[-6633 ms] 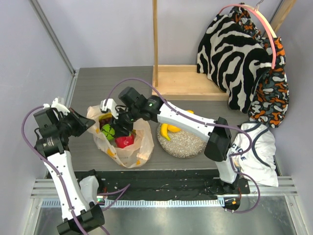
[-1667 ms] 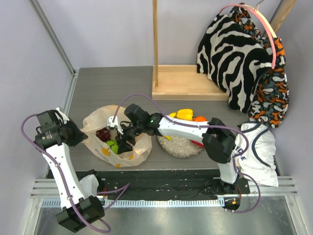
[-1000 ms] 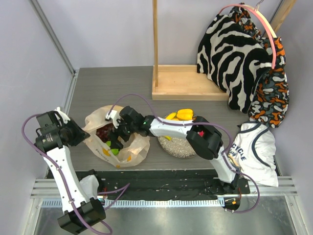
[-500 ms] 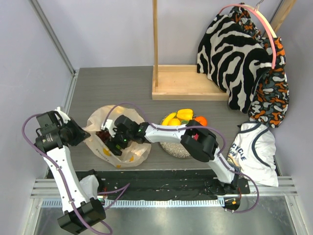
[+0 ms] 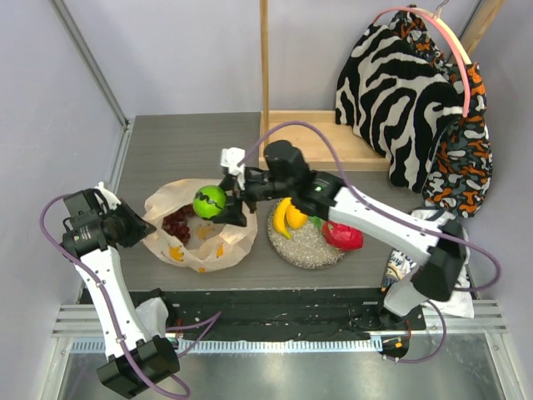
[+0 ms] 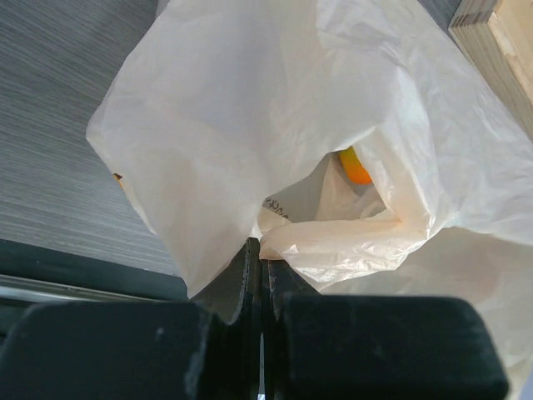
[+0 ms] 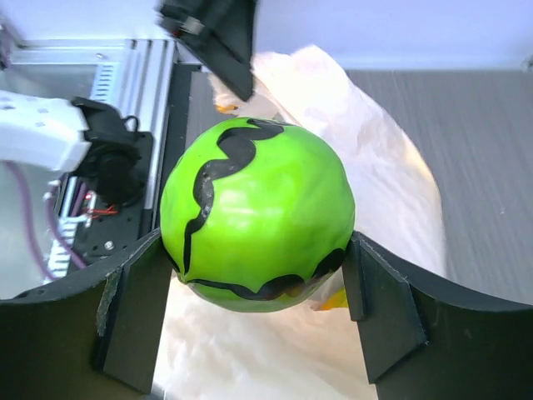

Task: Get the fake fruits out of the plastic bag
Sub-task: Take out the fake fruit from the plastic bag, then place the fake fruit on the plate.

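Observation:
My right gripper point(image 5: 213, 202) is shut on a glossy green toy watermelon with black lines and holds it above the mouth of the beige plastic bag point(image 5: 218, 247). In the right wrist view the green watermelon point(image 7: 256, 213) sits between both fingers point(image 7: 133, 312), with the bag point(image 7: 391, 200) below. A dark red grape bunch point(image 5: 176, 224) lies in the bag. My left gripper point(image 5: 138, 223) is shut on the bag's left rim; in its wrist view the left gripper point(image 6: 262, 254) pinches the bag film point(image 6: 250, 125). Yellow bananas point(image 5: 288, 216) and a red fruit point(image 5: 344, 237) lie on the plate.
A round speckled grey plate point(image 5: 310, 247) stands right of the bag. A wooden stand base point(image 5: 321, 142) with an upright post is behind it. Zebra-print cloth point(image 5: 408, 100) hangs at the back right, and a white shirt point(image 5: 441, 258) lies at the right edge.
My right gripper has come up out of the bag with the green watermelon and now holds it above the bag's mouth. The left gripper still holds the bag's rim.

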Controlling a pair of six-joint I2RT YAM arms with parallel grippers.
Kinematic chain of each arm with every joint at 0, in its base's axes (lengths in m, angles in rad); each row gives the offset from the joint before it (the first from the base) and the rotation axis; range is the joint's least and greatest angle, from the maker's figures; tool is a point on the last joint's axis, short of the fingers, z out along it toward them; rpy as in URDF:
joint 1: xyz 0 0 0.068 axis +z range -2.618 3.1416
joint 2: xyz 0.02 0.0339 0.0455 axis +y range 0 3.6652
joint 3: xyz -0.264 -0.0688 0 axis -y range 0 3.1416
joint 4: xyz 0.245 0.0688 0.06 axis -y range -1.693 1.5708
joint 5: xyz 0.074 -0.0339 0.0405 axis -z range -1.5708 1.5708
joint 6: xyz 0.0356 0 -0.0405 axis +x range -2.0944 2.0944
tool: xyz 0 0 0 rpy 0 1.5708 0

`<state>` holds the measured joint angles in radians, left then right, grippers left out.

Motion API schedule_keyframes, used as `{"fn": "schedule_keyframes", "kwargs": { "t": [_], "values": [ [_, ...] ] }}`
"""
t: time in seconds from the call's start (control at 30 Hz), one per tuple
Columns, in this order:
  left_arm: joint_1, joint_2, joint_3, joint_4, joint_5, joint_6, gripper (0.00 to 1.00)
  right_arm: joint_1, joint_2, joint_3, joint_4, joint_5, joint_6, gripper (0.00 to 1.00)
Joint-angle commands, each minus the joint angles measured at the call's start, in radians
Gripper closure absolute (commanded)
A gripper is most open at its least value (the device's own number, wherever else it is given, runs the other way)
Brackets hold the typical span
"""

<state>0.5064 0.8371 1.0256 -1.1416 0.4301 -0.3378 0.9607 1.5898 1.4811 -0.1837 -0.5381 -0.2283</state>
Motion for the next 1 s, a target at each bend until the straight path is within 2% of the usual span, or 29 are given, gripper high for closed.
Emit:
{"fn": "schedule_keyframes", "kwargs": {
  "t": [0.0,0.07,0.13,0.3,0.47,0.73,0.97],
  "values": [
    [0.006,0.008,-0.002,0.046,0.042,-0.018,1.00,-0.033,-0.134,-0.125,-0.089,-0.089,-0.081,0.46],
    [0.006,0.013,-0.004,0.048,0.048,-0.020,1.00,-0.049,-0.221,-0.160,-0.114,-0.106,-0.109,0.44],
    [0.007,0.013,-0.001,0.048,0.052,-0.021,1.00,-0.059,-0.279,-0.182,-0.199,-0.053,-0.147,0.44],
    [0.009,0.013,0.005,0.046,0.050,-0.018,1.00,-0.154,-0.375,-0.261,-0.460,0.084,-0.428,0.44],
    [0.009,0.013,-0.005,0.055,0.058,-0.027,1.00,-0.220,-0.429,-0.382,-0.618,0.239,-0.641,0.43],
    [0.009,0.013,-0.001,0.051,0.064,-0.027,1.00,-0.241,-0.373,-0.493,-0.617,0.374,-0.706,0.45],
    [0.009,0.003,0.002,0.036,0.058,-0.018,1.00,-0.243,-0.307,-0.548,-0.496,0.475,-0.706,0.44]
  ]
}}
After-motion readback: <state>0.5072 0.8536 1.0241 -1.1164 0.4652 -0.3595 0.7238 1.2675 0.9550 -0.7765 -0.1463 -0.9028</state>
